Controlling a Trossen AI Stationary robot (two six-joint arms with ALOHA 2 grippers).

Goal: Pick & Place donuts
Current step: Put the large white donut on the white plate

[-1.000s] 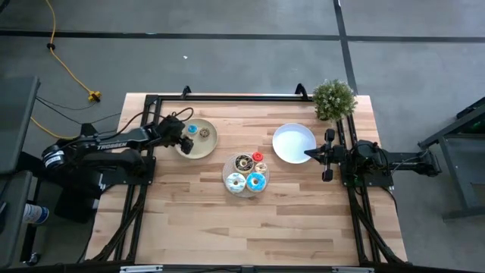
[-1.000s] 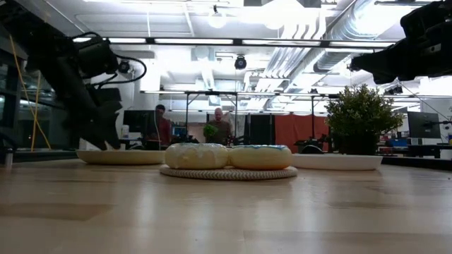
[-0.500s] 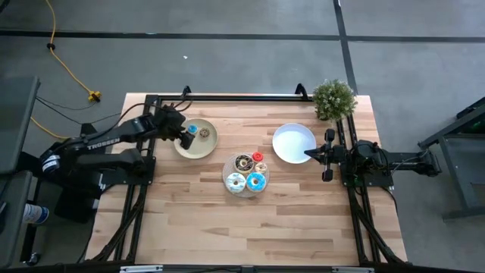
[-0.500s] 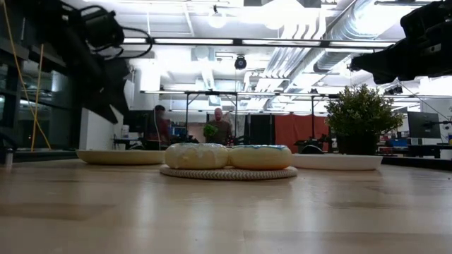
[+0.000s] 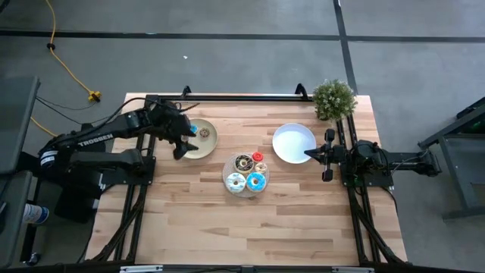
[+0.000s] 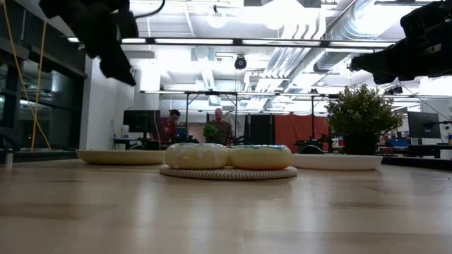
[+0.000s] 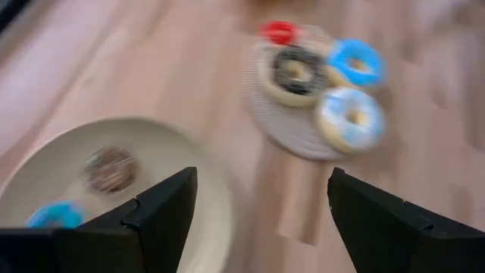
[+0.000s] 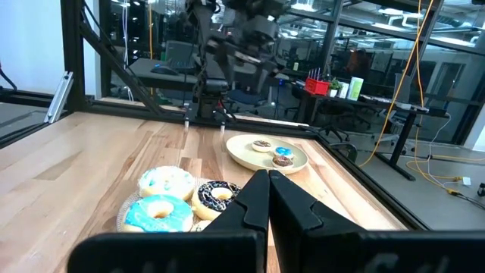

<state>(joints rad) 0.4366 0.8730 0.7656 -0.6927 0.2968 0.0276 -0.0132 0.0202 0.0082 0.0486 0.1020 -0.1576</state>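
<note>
My left gripper [image 5: 182,144] hangs above the near edge of the tan plate [image 5: 208,144], jaws wide and empty; three donuts [image 7: 111,169] already lie on that plate. Five more sit on the woven mat [image 5: 246,174] mid-table: a chocolate one [image 5: 242,162], a red one [image 5: 258,157], a tan one, a white one [image 5: 236,182] and a blue one [image 5: 256,182]. I would swing over the mat, centre on one ring, drop straight down and pinch across its rim without nudging its neighbours. Every donut lies flat, hole facing up; being round, none has a long axis. My right gripper [image 5: 309,154] waits shut at the white plate [image 5: 292,136].
</note>
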